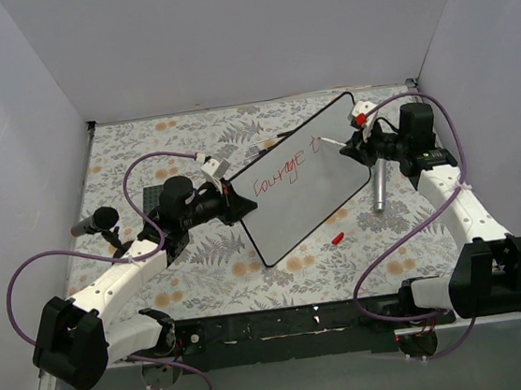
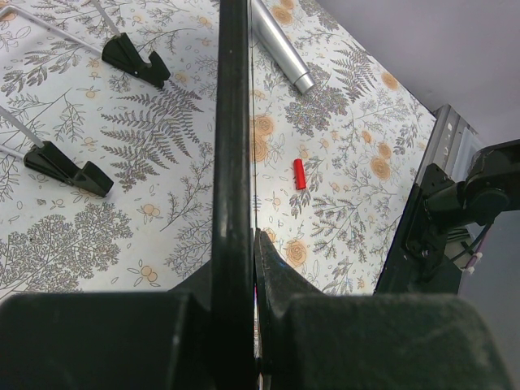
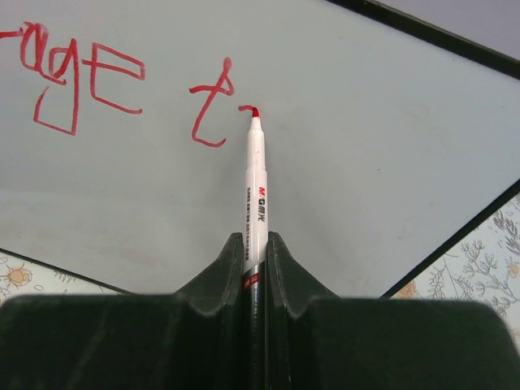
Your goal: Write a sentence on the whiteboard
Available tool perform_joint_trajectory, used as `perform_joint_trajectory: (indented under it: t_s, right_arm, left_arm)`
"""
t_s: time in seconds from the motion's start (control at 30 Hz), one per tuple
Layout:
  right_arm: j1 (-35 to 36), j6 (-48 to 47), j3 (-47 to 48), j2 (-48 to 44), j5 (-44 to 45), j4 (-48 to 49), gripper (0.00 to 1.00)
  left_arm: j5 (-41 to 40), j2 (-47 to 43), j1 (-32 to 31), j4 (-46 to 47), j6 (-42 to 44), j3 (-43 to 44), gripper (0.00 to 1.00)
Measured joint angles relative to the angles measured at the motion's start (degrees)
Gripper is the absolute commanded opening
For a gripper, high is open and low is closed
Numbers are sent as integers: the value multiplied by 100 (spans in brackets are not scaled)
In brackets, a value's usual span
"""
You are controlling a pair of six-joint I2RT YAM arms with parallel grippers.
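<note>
Clamping red marker (image 3: pixel 257 171) in right gripper (image 3: pixel 256 241), tip touching whiteboard (image 3: pixel 366 146) just 3 o'clock of sentence (image 1: pixel 282 174) end, barrel running back toward about 3. Left gripper (image 2: pixel 240 252) pinching its rim.

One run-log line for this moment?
left gripper: shut on whiteboard edge | right gripper: shut on marker, tip on whiteboard | sentence: "courage t" | red cap: on table

A surface (image 1: pixel 205 286) printed with grey ferns and orange flowers, enclosed by plain pale walls (image 1: pixel 223 30). A silver metal cylinder (image 1: pixel 379 191) lies just beside the right tool (image 1: pixel 347 147), on its near side. A small red cap (image 1: pixel 338 239) lies nearer still, apart from that tool. A dark cylindrical object (image 1: pixel 94 221) lies well left of the left tool (image 1: pixel 233 203).
</note>
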Motion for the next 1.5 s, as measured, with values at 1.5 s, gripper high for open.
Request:
perform_joint_trajectory:
  t_s: [1.5]
  right_arm:
    - [-133,-208,107,-28,-365,-326,1]
  left_arm:
    - [26,31,-2,70,17,0,0]
